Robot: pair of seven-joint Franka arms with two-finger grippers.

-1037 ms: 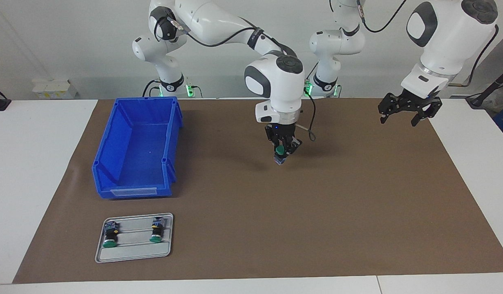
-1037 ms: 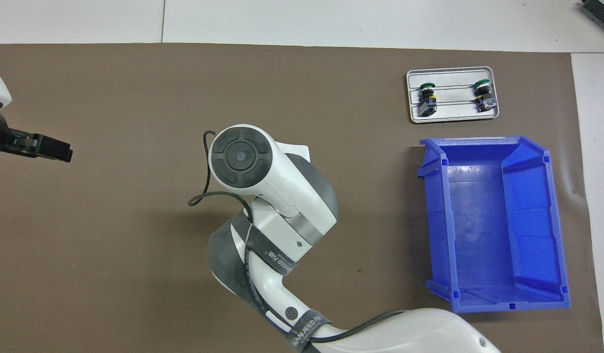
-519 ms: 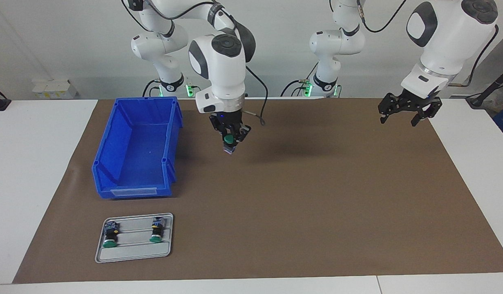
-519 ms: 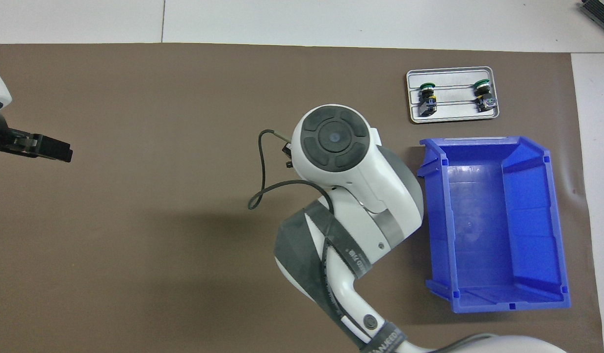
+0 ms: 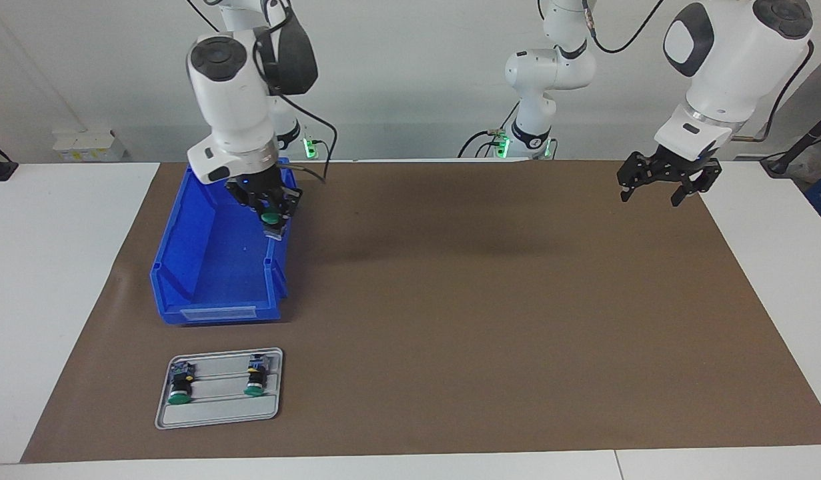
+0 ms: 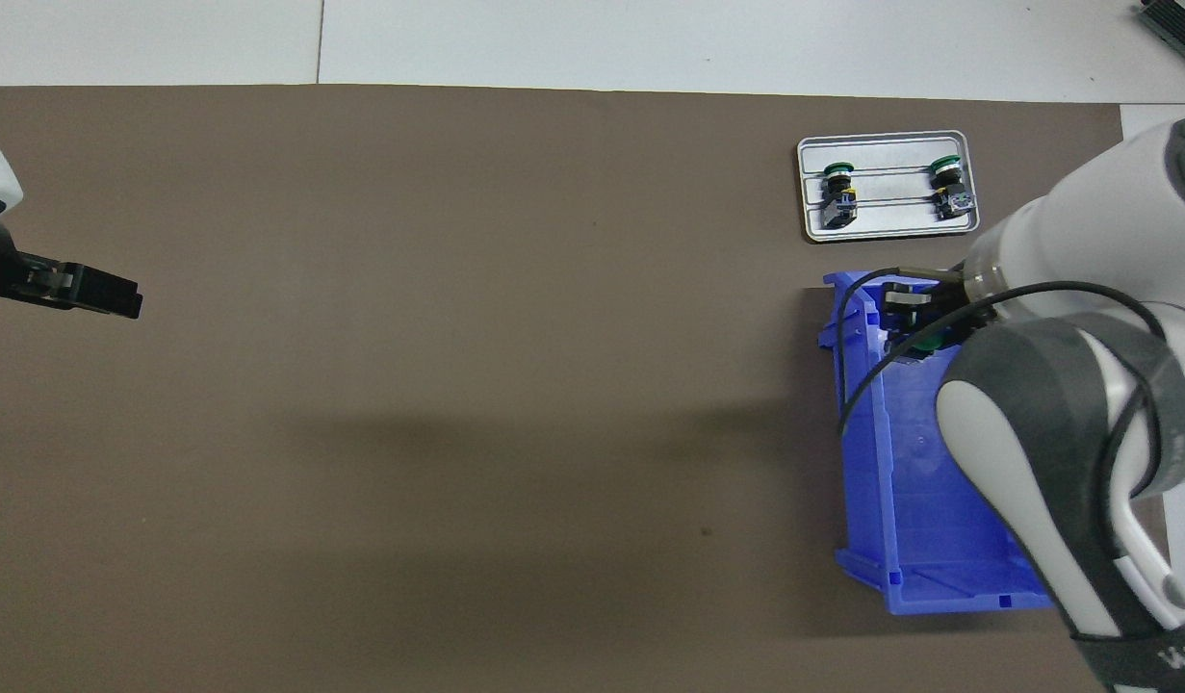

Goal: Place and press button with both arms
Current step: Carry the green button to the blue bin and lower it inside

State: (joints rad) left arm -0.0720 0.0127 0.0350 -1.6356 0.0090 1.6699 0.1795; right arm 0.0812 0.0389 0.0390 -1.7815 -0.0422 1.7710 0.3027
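Green-capped button [image 5: 271,219], black body, pale base.

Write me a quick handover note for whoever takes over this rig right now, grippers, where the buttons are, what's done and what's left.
Right gripper: shut on a button, up over the blue bin.
Left gripper: open, holding nothing, waiting over the mat at the left arm's end of the table.
Two more buttons lie in the grey tray, farther from the robots than the bin.
Done: one button picked up.
Left: release it, probably into the bin, which has no button in it.
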